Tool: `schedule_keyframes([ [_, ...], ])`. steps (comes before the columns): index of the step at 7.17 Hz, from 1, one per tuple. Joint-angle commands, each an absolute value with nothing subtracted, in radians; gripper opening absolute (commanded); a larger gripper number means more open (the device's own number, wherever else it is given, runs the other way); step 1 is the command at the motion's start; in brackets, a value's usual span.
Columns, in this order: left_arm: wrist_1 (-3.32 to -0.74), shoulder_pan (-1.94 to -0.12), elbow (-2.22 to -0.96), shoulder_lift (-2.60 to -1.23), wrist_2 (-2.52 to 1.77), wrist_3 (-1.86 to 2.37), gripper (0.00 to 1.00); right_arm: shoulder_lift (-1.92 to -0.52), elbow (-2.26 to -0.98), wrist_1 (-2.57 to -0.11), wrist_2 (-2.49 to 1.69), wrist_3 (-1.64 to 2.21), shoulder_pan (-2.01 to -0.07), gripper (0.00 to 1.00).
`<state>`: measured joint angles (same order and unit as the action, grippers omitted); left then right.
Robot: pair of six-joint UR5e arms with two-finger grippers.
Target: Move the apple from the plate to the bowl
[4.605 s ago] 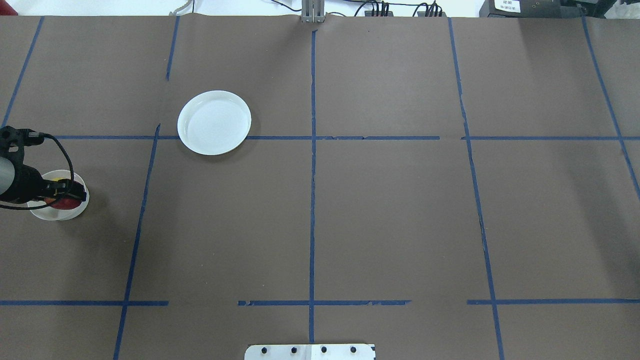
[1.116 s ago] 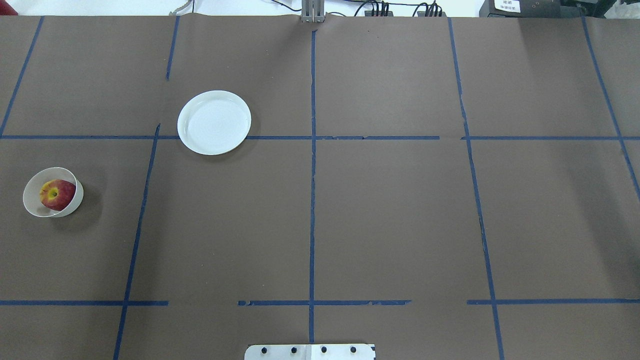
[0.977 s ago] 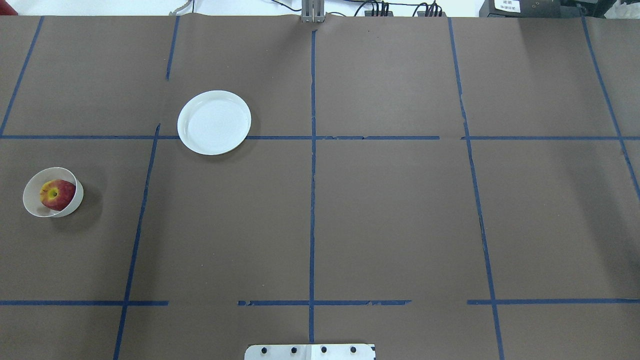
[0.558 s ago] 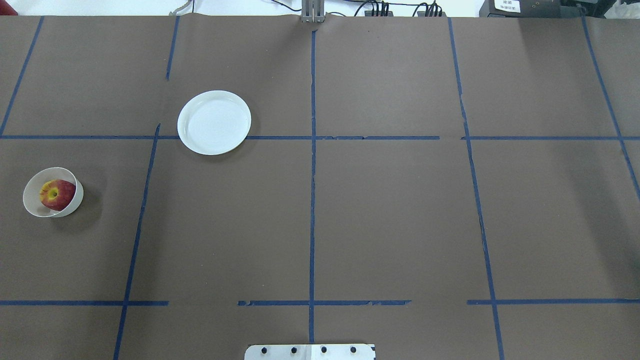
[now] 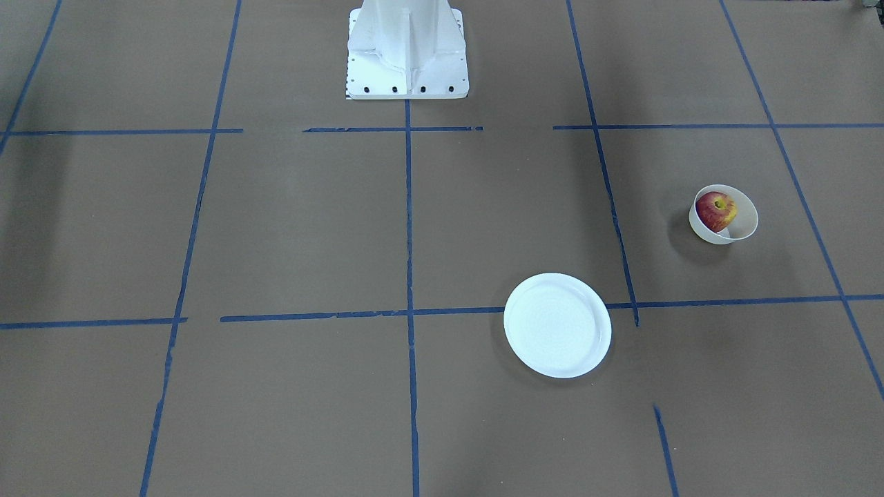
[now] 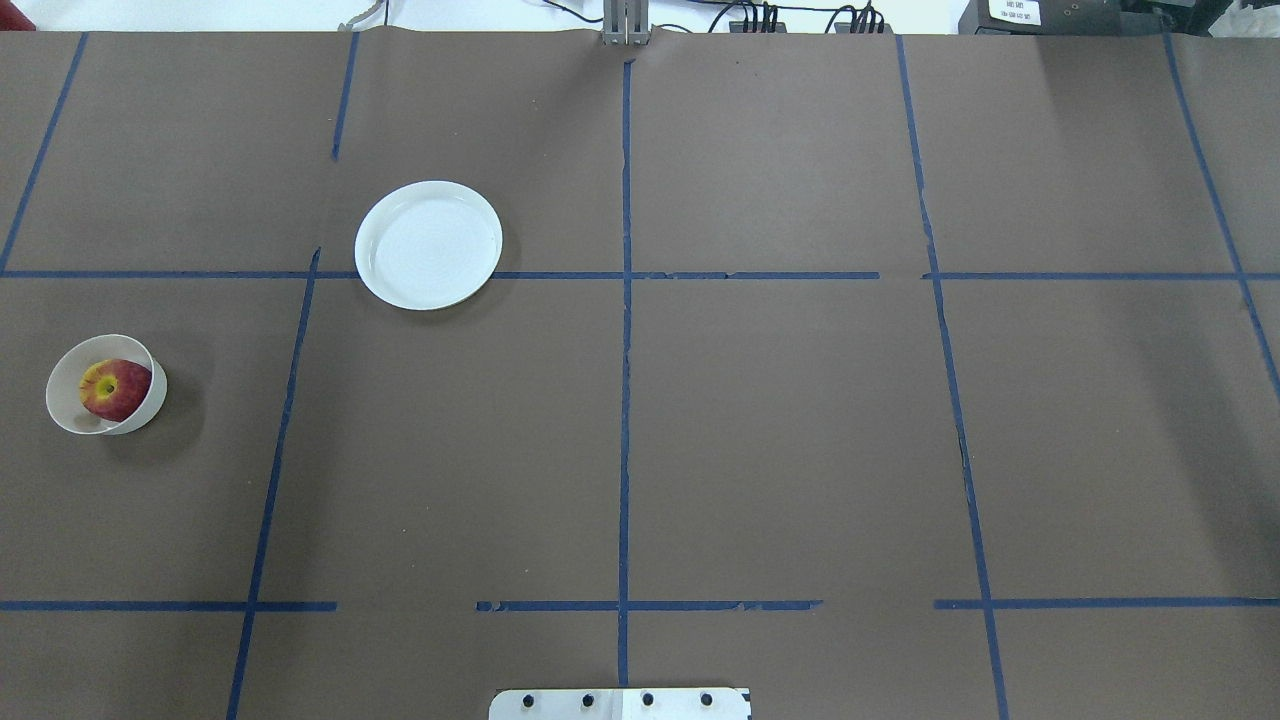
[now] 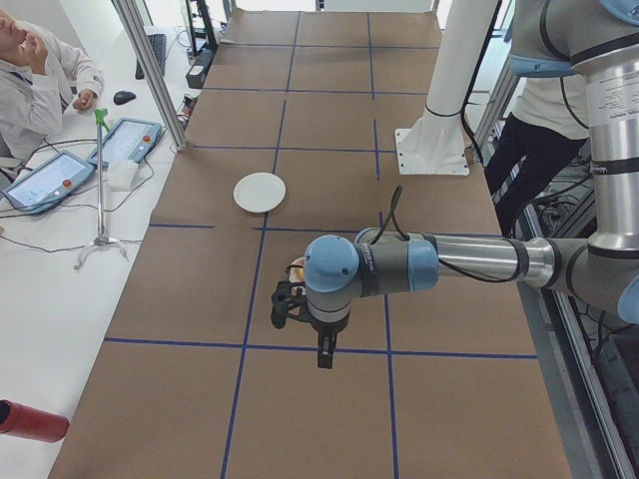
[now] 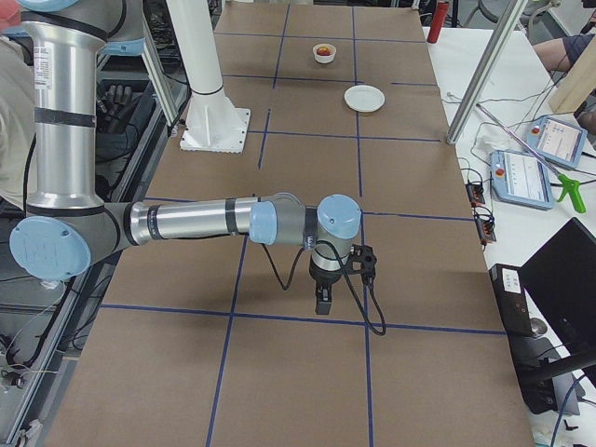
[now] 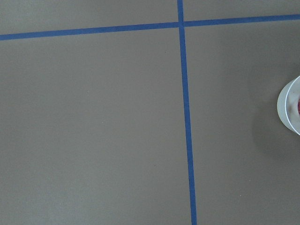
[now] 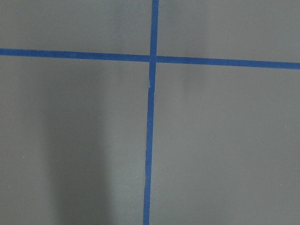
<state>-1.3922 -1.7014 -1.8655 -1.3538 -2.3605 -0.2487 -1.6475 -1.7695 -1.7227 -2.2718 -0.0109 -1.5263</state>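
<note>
- Left gripper (image 7: 324, 349) and right gripper (image 8: 321, 300) hang above the table, touching nothing; I cannot tell how wide their jaws stand.
- Plate (image 6: 428, 245): empty.
- Bowl (image 6: 60, 400), at the plate's 8 o'clock seen from overhead, holds the apple (image 6: 116, 390).
- The task looks done; any parking move should steer wide of the thin-walled bowl.

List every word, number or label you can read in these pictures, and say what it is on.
White label on the black box at the table's far edge: too small to read.
Tablets: screens too blurred to read.
Apple, bowl, plate: no writing.
</note>
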Motion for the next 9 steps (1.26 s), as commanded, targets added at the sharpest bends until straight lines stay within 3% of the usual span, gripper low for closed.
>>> schedule_keyframes([
  [1, -1.388, -1.701, -1.858, -1.359, -2.356, -0.250, 1.00, -1.647, -1.769, -1.723, -2.272, -0.012, -1.526, 1.00],
  [9, -1.393, -1.700, -1.833, -1.370, -2.356, -0.252, 1.00, -1.647, -1.769, -1.723, -2.272, -0.011, -1.526, 1.00],
])
